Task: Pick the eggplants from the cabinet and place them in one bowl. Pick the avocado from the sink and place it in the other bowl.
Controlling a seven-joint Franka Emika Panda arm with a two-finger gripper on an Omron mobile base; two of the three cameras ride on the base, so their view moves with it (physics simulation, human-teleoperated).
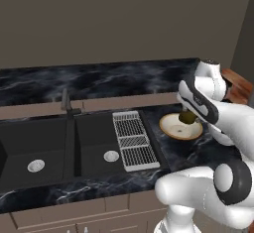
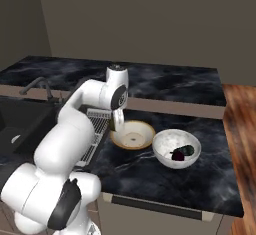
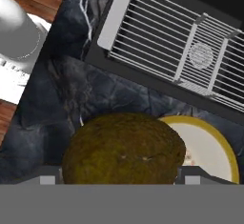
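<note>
The avocado (image 3: 123, 149) hides the yellow-rimmed bowl's (image 3: 217, 151) near side; the arm covers the gripper in neither base view.

Black double sink (image 1: 49, 147), faucet (image 1: 66, 101), wire drying rack (image 1: 133, 139), dark marble counter (image 1: 119, 81).

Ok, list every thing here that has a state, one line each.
avocado: held between the fingers, above the yellow-rimmed bowl
gripper: closed on the avocado
yellow-rimmed bowl: upright on the counter, nothing in it
white bowl: upright, dark eggplants inside
sink: both basins bare
drying rack: flat over the sink's right edge, nothing on it
</note>
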